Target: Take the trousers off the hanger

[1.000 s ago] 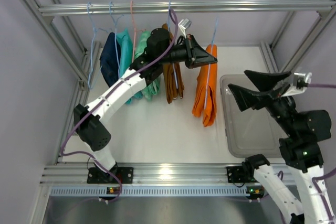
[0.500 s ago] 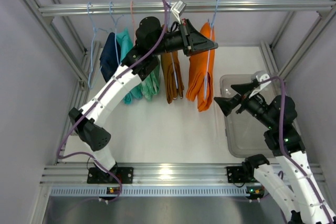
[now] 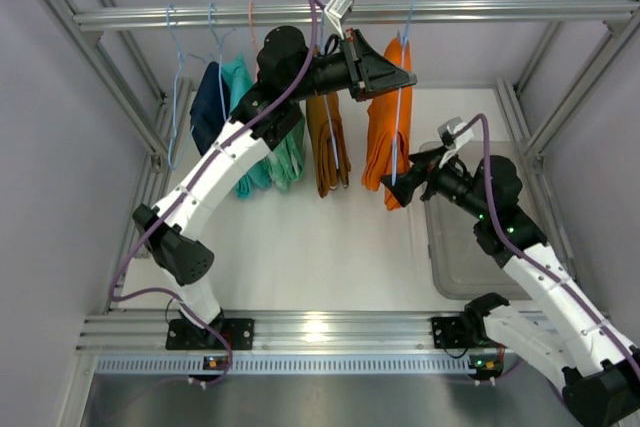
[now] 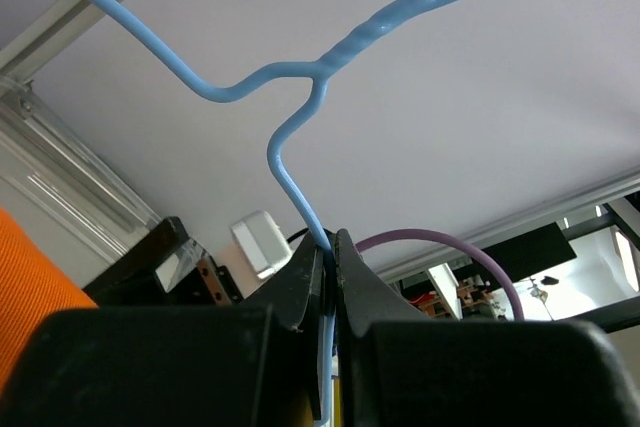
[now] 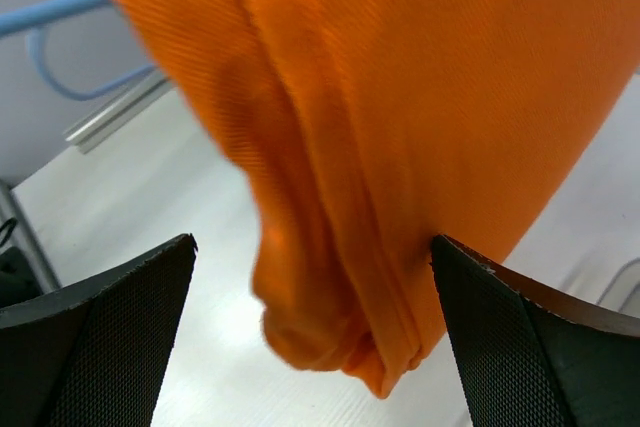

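The bright orange trousers (image 3: 385, 132) hang folded over the light-blue wire hanger (image 3: 405, 77) below the top rail. My left gripper (image 3: 405, 78) is shut on the hanger's wire just under its hook, which shows in the left wrist view (image 4: 300, 192). My right gripper (image 3: 400, 179) is open at the trousers' lower end. In the right wrist view the trousers' hem (image 5: 350, 247) hangs between the two spread fingers (image 5: 110, 317), and the right finger touches the cloth.
A brown-ochre garment (image 3: 327, 147), teal garments (image 3: 262, 152) and a dark blue one (image 3: 208, 112) hang on other hangers to the left along the rail (image 3: 200, 17). A clear plastic bin (image 3: 470, 257) sits at the right under my right arm.
My left gripper lifted the hanger with the trousers up and slightly right. My right arm swung left from over the bin until its open fingers reached the trousers' lower end.
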Available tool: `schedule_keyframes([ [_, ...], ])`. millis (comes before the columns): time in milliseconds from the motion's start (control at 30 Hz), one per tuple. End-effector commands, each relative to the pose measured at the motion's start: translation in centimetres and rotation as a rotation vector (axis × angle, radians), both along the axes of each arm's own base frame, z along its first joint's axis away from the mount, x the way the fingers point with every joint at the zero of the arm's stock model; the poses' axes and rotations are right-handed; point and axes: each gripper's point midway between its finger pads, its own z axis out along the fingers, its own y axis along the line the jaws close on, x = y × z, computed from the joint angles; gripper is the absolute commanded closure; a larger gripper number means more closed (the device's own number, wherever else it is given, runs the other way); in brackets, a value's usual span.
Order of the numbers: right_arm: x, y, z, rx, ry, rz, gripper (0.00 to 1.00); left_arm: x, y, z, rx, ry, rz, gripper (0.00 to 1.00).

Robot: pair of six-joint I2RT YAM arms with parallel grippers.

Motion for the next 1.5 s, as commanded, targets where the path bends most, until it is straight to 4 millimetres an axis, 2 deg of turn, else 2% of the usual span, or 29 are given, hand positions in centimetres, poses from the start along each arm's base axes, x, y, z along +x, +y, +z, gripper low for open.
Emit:
schedule_keyframes([
  [0,2.5,-0.7,3.3,0.014,-0.125,-0.11,0.01,-3.2,2.7,8.3,-0.19,-0.269,0.016,1.0],
  [67,3.2,-1.0,3.3,0.001,-0.125,-0.143,0.01,-3.3,2.8,8.4,-0.19,-0.272,0.015,1.0],
  [133,3.9,-1.8,3.2,-0.003,-0.118,-0.203,0.1,-3.6,3.0,8.5,-0.192,-0.275,0.01,1.0],
  [233,3.9,-1.9,3.4,-0.003,-0.135,-0.208,0.17,-3.9,3.1,8.4,-0.189,-0.274,0.003,1.0],
  [467,4.5,-2.1,3.6,-0.031,-0.166,-0.22,0.25,-5.0,3.2,8.3,-0.188,-0.284,-0.039,1.0],
  [633,5.7,-2.4,5.3,-0.003,-0.209,-0.267,0.27,-5.7,3.0,7.8,-0.182,-0.28,-0.064,1.0],
  [700,6.2,-2.6,5.9,0.003,-0.215,-0.286,0.32,-5.9,2.9,7.5,-0.176,-0.272,-0.069,1.0],
  [733,6.4,-2.5,6.3,0.003,-0.216,-0.289,0.38,-6.0,2.9,7.4,-0.174,-0.269,-0.071,1.0],
  [800,6.5,-2.3,7.3,0.006,-0.226,-0.279,0.41,-6.1,2.6,7.0,-0.168,-0.258,-0.076,1.0],
  [867,6.3,-1.9,8.2,0.013,-0.239,-0.257,0.56,-6.5,2.4,6.7,-0.16,-0.258,-0.084,1.0],
  [933,5.8,-1.3,9.1,0.021,-0.255,-0.21,0.76,-6.5,2.2,6.1,-0.151,-0.249,-0.081,1.0],
  [1000,5.2,-1.0,9.8,0.041,-0.251,-0.186,0.85,-6.4,2.2,5.6,-0.139,-0.248,-0.075,1.0],
  [1033,4.7,-1.2,10.8,0.059,-0.263,-0.188,1.0,-6.1,2.0,5.0,-0.125,-0.241,-0.067,1.0],
  [1200,2.4,-2.0,14.0,0.124,-0.278,-0.184,1.0,-5.2,1.8,1.9,-0.046,-0.256,-0.024,1.0],
  [1233,1.7,-2.3,15.4,0.144,-0.297,-0.183,1.0,-4.7,1.6,0.6,-0.018,-0.252,-0.014,1.0],
  [1467,-2.5,-3.0,21.4,0.244,-0.399,-0.122,1.0,-3.6,1.1,-4.3,0.083,-0.214,0.004,1.0],
])
